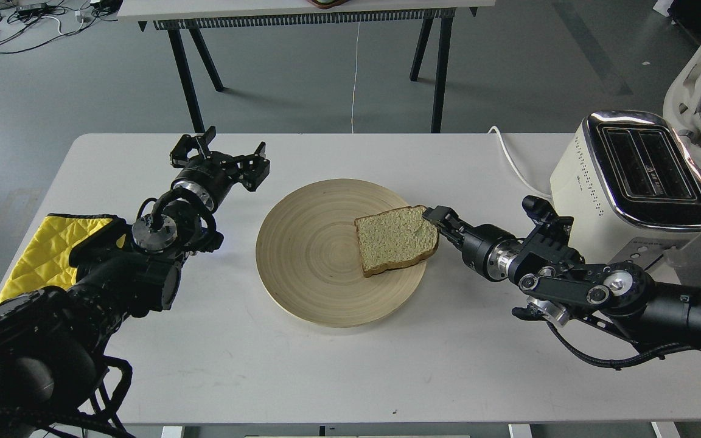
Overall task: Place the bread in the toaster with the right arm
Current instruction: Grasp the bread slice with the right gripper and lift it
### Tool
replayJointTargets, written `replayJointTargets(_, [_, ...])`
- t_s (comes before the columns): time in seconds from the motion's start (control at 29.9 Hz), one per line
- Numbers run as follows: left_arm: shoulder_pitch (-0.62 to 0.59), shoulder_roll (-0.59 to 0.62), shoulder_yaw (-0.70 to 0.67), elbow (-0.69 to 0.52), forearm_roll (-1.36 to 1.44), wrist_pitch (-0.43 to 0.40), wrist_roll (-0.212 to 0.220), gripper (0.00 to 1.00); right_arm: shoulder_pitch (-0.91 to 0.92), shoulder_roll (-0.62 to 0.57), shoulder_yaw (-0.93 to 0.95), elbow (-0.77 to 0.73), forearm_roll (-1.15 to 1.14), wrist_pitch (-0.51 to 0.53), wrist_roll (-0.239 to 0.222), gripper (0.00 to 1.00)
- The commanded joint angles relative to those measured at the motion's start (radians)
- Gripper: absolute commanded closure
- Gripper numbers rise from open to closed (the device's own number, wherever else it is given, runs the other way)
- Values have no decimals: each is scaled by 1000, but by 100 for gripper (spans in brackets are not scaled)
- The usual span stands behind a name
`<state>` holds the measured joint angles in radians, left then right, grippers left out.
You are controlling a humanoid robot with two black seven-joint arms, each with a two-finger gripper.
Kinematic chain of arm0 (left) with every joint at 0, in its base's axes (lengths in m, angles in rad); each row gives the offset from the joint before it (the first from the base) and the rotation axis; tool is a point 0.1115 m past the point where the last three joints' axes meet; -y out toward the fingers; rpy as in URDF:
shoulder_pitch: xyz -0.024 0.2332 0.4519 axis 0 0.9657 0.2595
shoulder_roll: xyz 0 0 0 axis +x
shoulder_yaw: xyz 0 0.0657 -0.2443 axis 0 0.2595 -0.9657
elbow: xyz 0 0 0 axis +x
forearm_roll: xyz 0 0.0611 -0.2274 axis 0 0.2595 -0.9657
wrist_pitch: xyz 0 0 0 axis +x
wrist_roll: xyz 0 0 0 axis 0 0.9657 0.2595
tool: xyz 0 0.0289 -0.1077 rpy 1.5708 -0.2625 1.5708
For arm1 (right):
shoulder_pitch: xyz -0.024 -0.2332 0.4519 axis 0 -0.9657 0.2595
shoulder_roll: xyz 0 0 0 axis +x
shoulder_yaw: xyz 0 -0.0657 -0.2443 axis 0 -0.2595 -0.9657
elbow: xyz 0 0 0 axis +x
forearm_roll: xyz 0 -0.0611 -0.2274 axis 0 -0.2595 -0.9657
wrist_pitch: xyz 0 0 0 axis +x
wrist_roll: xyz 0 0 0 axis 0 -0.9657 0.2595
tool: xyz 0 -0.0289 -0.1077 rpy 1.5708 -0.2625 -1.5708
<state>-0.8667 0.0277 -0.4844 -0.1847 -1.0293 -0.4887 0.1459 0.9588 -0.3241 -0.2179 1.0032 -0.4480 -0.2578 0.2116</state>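
On the desk (216, 365), the bread (394, 239) is still lying on the wooden plate (302, 267), so the transfer isn't done. The right gripper (435, 217) is touching the slice's right crust; can't tell if it's clamped yet. The toaster (624, 182) is sitting at right, both slots looking empty. Left gripper (223, 149) is spread wide, holding nothing. Grasp, lift, insert remaining.

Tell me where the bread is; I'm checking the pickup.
In the head view the bread lies on the right part of the wooden plate at table centre, with the right gripper at its right edge.
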Motion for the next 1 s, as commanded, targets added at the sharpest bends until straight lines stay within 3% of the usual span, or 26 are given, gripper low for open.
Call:
replayJointTargets(0.0, [0,0,0,1,0,0,0,0,0,0,3,0,0,0,0,72])
replayJointTargets(0.2, [0,0,0,-1,0,0,0,0,2,0,12,0,2,-1,0,88])
replayJointTargets(0.43, [0,0,0,1,0,0,0,0,15,-1,23,20,2,-40,-1,99])
replayJointTargets(0.74, [0,0,0,1,0,0,0,0,31,-16,146,103,2,-66,-1,100])
replayJointTargets(0.97, [0,0,0,1,0,0,0,0,149,-127,167,186,2,-98,-8,100])
